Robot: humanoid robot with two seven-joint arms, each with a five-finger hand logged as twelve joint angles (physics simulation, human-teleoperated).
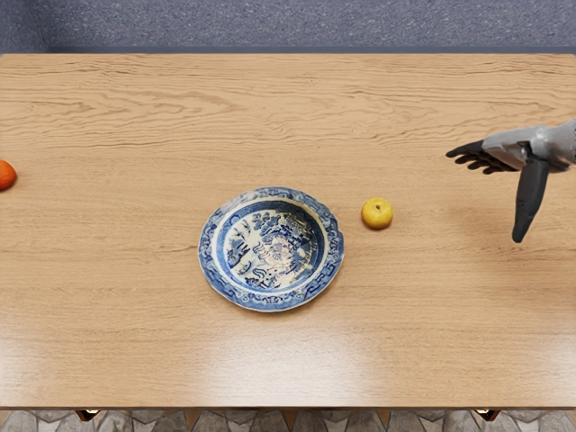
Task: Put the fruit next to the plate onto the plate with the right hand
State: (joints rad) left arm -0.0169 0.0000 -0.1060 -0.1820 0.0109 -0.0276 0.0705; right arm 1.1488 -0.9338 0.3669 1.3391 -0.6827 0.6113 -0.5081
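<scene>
The fingers (pixel 470 153) of the right hand (pixel 511 155) are dark and stretched out, a little spread one from another, and they point toward the picture's left. The thumb (pixel 529 202) hangs down straight from the palm, well apart from the other fingers. The hand is fully open and has hold of nothing. Its grey back and wrist continue to the right edge of the picture, where the arm comes in. The hand is over the right part of the table (pixel 270 108), and how high above the wood it is I cannot tell.

To the left of the fingertips, and somewhat lower in the picture, lies the yellow fruit (pixel 377 213). It is small and round, with a little dark spot on its top. It rests on the bare wood, well apart from the hand. It is just beside the right rim of the plate (pixel 207 247), with a narrow strip of wood between them, so the two do not touch.

The plate is round, white with a blue pattern and a blue border, and it lies flat near the middle of the table.

Far to the left, an orange fruit (pixel 4 175) is cut by the picture's edge, well apart from the plate.

The table is of light wood with a visible grain
</scene>
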